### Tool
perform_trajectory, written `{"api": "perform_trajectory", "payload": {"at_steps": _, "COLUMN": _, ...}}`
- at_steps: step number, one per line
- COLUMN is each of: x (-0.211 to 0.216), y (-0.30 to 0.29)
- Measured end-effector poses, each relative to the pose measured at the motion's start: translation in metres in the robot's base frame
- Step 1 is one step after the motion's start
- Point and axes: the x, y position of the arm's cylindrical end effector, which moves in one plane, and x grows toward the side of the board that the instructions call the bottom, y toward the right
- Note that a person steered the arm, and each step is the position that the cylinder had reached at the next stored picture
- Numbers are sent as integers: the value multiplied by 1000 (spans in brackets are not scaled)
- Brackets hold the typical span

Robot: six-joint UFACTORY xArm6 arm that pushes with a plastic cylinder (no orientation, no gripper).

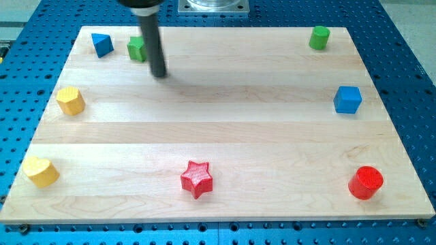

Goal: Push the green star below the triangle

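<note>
The green star [137, 49] lies near the board's top left, partly hidden behind my rod. The blue triangle [102, 44] sits just to its left, close to the top left corner. My tip [159, 73] rests on the board just right of and slightly below the green star, close to it; I cannot tell if it touches.
A yellow hexagon [70, 101] and a yellow heart [40, 171] lie along the left edge. A red star [197, 178] sits at bottom centre, a red cylinder [366, 182] at bottom right, a blue cube [347, 100] at right, a green cylinder [319, 38] at top right.
</note>
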Motion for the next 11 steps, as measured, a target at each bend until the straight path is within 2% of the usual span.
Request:
{"api": "perform_trajectory", "payload": {"at_steps": 1, "x": -52, "y": 34}}
{"api": "perform_trajectory", "payload": {"at_steps": 2, "x": -90, "y": 26}}
{"api": "perform_trajectory", "payload": {"at_steps": 3, "x": -105, "y": -15}}
{"api": "perform_trajectory", "payload": {"at_steps": 5, "x": -27, "y": -111}}
{"api": "perform_trajectory", "payload": {"at_steps": 6, "x": -4, "y": -66}}
{"api": "perform_trajectory", "payload": {"at_steps": 7, "x": 40, "y": -55}}
{"api": "perform_trajectory", "payload": {"at_steps": 9, "x": 21, "y": -153}}
{"api": "perform_trajectory", "payload": {"at_steps": 10, "x": 9, "y": -140}}
{"api": "perform_trajectory", "payload": {"at_steps": 11, "x": 12, "y": -184}}
